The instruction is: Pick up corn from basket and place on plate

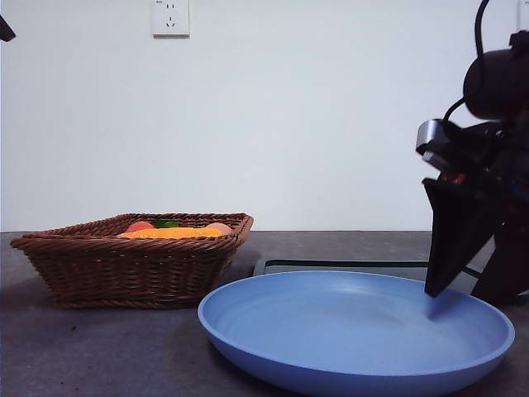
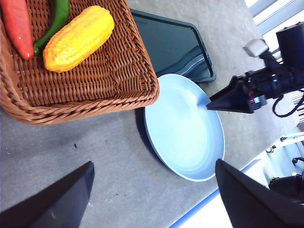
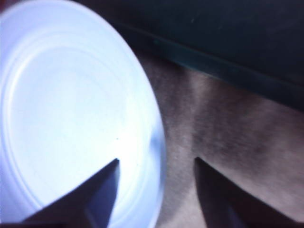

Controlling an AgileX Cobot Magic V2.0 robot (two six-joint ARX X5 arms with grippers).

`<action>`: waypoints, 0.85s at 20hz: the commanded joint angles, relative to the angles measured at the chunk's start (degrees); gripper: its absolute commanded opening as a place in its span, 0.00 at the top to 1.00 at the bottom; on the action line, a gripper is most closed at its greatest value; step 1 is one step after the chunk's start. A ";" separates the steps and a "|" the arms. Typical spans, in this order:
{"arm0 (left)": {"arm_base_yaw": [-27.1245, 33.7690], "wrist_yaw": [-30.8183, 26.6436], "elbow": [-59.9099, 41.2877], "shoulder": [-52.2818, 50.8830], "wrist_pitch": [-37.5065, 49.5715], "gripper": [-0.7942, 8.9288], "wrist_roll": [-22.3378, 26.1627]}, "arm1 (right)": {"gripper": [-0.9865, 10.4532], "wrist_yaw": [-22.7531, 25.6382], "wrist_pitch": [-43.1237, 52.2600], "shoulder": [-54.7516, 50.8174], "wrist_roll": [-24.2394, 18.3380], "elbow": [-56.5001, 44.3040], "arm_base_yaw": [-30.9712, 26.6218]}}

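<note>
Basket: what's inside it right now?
The basket holds the corn, a red vegetable and a green pepper. Its far part is out of the picture.

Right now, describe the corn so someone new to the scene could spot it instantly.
Find the brown wicker basket beside the blue plate. Inside it lies the corn, a stubby yellow-orange cob with bumpy kernel rows. Its neighbours are a smooth green pepper touching it and a smooth red vegetable further along; only the corn is yellow and knobbly.
</note>
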 commanded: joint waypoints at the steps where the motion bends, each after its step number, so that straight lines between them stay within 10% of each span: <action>1: -0.11 0.24 1.03 0.31 0.66 0.49 1.11 | 0.78 0.04 0.92 1.79 -0.31 0.98 0.70; 17: -7.72 -10.29 9.46 13.40 3.69 0.50 7.28 | 0.91 -1.11 -9.14 -6.86 -0.92 6.84 0.15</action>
